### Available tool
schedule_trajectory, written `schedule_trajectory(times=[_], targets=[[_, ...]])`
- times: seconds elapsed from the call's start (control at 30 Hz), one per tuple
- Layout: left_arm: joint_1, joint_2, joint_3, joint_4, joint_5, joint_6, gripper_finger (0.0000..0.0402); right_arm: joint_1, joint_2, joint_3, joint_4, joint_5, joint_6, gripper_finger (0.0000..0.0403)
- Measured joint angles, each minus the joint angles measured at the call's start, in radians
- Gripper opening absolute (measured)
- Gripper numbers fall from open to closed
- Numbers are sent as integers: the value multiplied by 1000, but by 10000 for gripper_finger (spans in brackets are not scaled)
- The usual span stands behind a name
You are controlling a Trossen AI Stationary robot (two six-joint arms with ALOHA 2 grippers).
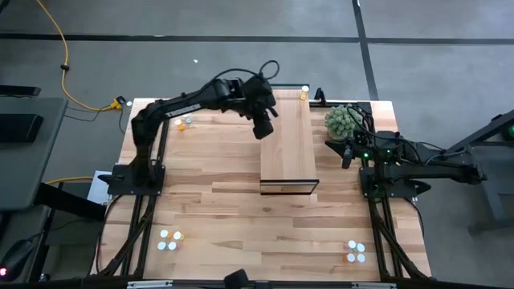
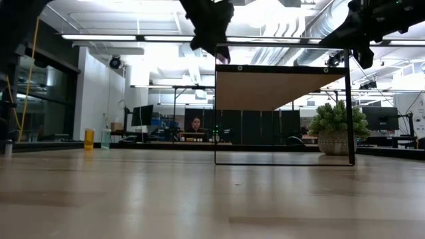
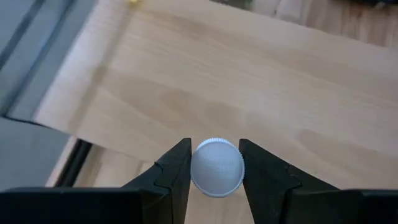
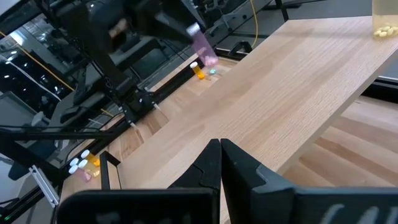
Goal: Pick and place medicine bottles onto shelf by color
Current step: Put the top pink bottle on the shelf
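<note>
Your left gripper point(image 3: 214, 171) pinches a pink medicine bottle point(image 4: 204, 50) by its white cap point(image 3: 217, 167), held in the air over the left edge of the shelf point(image 1: 287, 144). One yellow bottle point(image 1: 304, 93) stands at the shelf's far end. Your right gripper point(image 4: 220, 158) waits beside the potted plant point(image 1: 345, 120), fingers pressed together, empty. Other bottles point(image 1: 169, 240) sit in clusters at the table corners.
</note>
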Motion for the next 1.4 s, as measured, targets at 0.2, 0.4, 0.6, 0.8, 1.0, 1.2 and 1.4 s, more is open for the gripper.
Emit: schedule_trajectory(times=[0.2, 0.4, 0.6, 0.8, 1.0, 1.2, 1.4], targets=[[-15, 44, 2, -14, -23, 42, 115, 0, 0, 0, 0, 0, -1, 0], [-23, 57, 1, -13, -64, 76, 115, 0, 0, 0, 0, 0, 2, 0], [-27, 55, 1, -12, -65, 120, 115, 0, 0, 0, 0, 0, 2, 0], [-27, 62, 1, -11, -62, 143, 116, 0, 0, 0, 0, 0, 2, 0], [-30, 70, 1, -12, -59, 146, 127, 0, 0, 0, 0, 0, 2, 0], [-30, 71, 1, -38, -53, 147, 139, 0, 0, 0, 0, 0, 2, 0], [-30, 71, 1, -42, -40, 147, 153, 0, 0, 0, 0, 0, 2, 0]])
